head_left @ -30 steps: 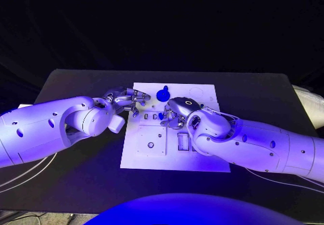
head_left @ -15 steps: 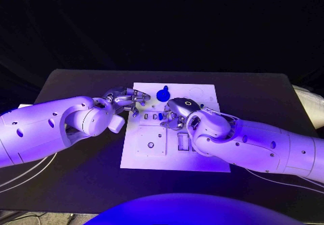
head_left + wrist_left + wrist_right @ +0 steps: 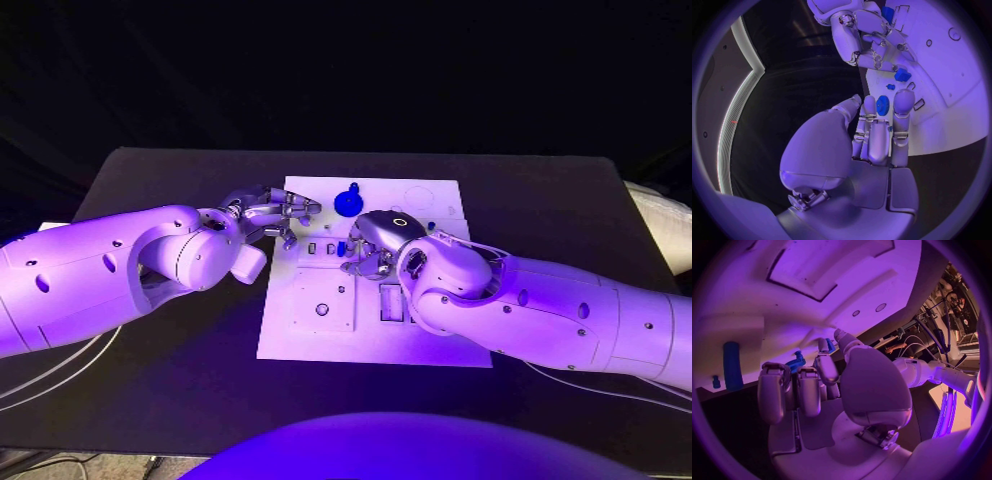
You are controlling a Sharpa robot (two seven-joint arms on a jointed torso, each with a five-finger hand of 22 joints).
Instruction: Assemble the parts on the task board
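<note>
The white task board (image 3: 433, 340) lies mid-table. My left hand (image 3: 271, 212) hovers at the board's far left edge with its fingers (image 3: 877, 131) stretched out and nothing in them. Just beyond them a blue toothed wheel (image 3: 882, 106) stands on the board (image 3: 942, 100), also seen from the head camera as a wheel (image 3: 348, 203). My right hand (image 3: 372, 245) is curled down over the board's middle slots. Its fingertips (image 3: 773, 375) are at a small blue block (image 3: 795, 363), the same part (image 3: 902, 75) near that hand (image 3: 870, 47).
A blue cylinder (image 3: 732, 365) and a tiny blue peg (image 3: 716, 381) stand on the board (image 3: 817, 300) by my right hand. Rectangular recesses (image 3: 391, 302) and small holes (image 3: 322, 309) mark the board's near half. Black table (image 3: 159, 330) surrounds it.
My right hand has barely moved over the middle slots. The left hand and the blue wheel have stayed put.
</note>
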